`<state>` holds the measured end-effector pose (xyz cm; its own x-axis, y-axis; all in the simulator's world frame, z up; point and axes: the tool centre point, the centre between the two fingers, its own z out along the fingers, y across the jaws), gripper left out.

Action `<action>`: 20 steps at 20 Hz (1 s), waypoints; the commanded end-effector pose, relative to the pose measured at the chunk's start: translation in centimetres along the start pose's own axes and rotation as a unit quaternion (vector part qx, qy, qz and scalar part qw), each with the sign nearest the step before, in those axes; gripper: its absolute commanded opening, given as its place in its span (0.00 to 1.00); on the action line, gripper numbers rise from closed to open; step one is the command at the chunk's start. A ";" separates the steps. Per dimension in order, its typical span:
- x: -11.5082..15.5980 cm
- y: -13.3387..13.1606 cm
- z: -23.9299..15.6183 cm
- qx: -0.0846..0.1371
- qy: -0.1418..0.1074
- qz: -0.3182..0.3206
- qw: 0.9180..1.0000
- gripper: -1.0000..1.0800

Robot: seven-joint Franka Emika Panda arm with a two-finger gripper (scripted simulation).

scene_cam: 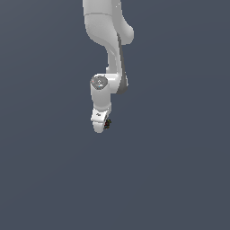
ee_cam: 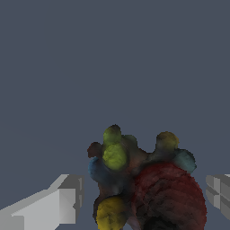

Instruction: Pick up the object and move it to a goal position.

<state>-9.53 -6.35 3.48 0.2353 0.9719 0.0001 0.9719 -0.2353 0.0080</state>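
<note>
One white arm [scene_cam: 108,49] hangs over a plain grey ground [scene_cam: 179,179]. Its gripper [scene_cam: 105,126] has the lump [scene_cam: 108,123] between both fingers [ee_cam: 54,204], which look spread with gaps on each side; whether they pinch it I cannot tell.

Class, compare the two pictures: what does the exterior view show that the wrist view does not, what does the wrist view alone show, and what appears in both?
Only the exterior view shows the white arm reaching down, with the object as a tiny dark speck at its tip.

Only the wrist view shows the object close up: a lumpy dark cluster with yellow-green, blue and red bumps, flanked by two pale fingers, with a gap beside each.

Both share the object, the gripper and a plain grey-blue background.
</note>
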 end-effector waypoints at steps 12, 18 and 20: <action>0.0 0.1 0.0 -0.001 0.000 0.000 1.000 0.00; -0.8 0.3 -1.3 -0.001 0.000 0.000 1.000 0.00; -1.2 0.4 -2.2 -0.001 0.000 0.000 1.000 0.00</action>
<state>-9.54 -7.25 5.00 0.2349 0.9720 -0.0002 0.9720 -0.2348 0.0076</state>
